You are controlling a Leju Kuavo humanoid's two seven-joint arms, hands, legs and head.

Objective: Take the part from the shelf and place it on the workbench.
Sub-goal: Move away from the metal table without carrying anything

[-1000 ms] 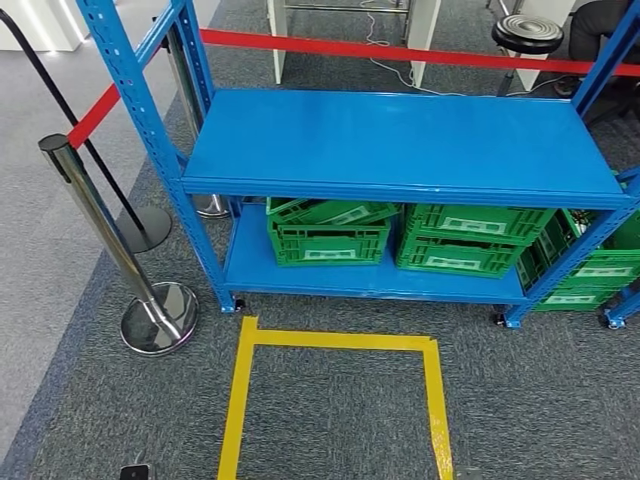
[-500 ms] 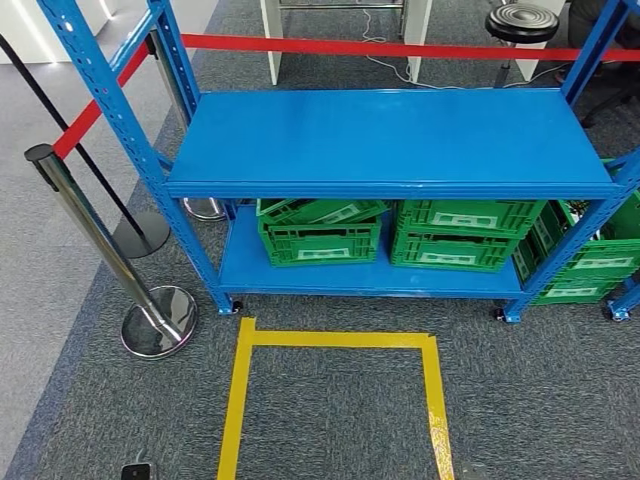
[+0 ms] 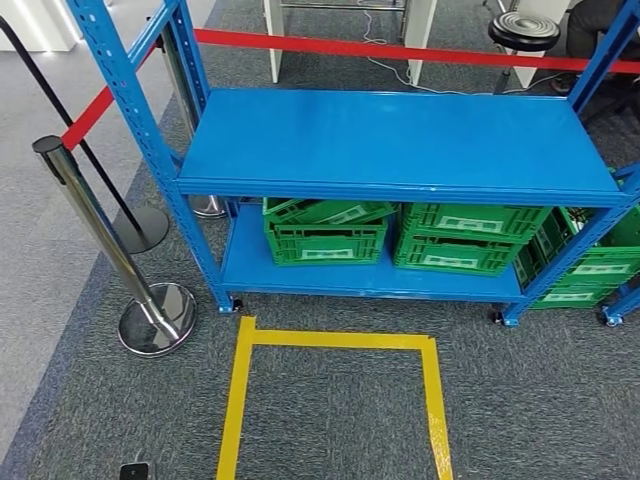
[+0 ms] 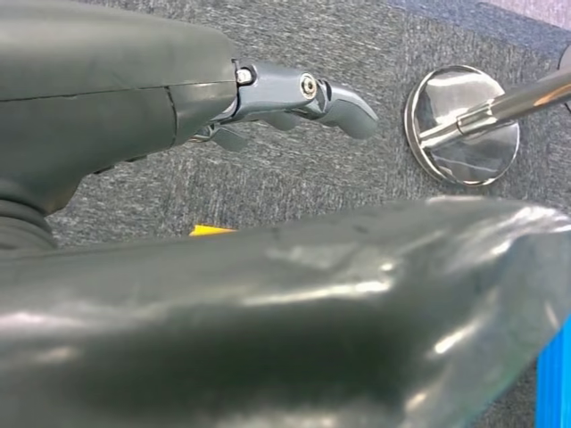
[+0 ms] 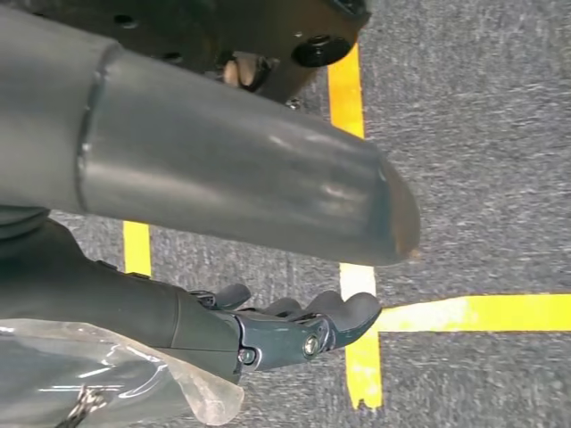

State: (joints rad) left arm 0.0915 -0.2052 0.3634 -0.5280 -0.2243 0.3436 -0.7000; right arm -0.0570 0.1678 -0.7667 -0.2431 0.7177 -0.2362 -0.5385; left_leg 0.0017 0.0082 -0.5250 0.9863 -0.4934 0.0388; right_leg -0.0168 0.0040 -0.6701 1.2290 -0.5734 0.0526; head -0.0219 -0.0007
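Fingers [image 4: 323,94] on the left hand [image 4: 202,98] hang nearly straight over the carpet, apart, nothing in them. Right hand [image 5: 202,330] fingers [image 5: 336,316] are loosely curved with bare tips. A clear plastic bag [image 5: 101,374] sits tight against that hand's underside, something dark inside. Can't tell if it's gripped or if it's the part.

Blue shelf [image 3: 392,140] stands just beyond the yellow tape square [image 3: 332,342]. Top deck looks bare, green crates [image 3: 328,235] sit on the lower deck, and no loose part is identifiable there.

My read: a walking step, arms down. If the bag is the part, next is turning to find the tabletop. If not, step in and reach low for the crates.

Head view gives the shelf layout, right wrist view the bag, left wrist view a chrome stanchion base [image 4: 461,125] nearby.
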